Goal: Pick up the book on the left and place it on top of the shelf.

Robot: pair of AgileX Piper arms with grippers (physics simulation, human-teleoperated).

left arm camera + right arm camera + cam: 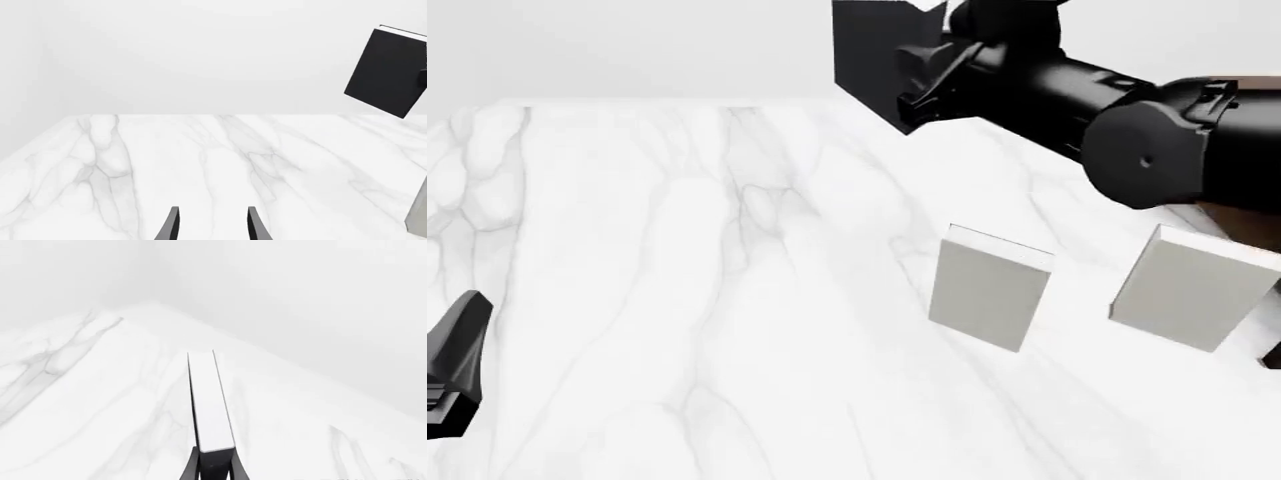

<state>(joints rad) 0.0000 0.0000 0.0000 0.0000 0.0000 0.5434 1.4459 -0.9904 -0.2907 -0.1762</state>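
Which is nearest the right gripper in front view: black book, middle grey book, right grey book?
1. Black book: clamped in the right gripper, lifted, top centre.
2. Middle grey book and right grey book: both standing on the table below the arm, the middle one nearer.

Book (874, 60) was cut by top edge; shelf (1244, 215) mostly hidden behind right arm (1094, 100).

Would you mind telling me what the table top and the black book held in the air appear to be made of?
The table top looks like polished white marble: pale surface with soft grey veins, though as a render it may only be a texture. The black book seems to have a matte dark charcoal card or cloth cover without glare, and its white edge suggests paper pages.
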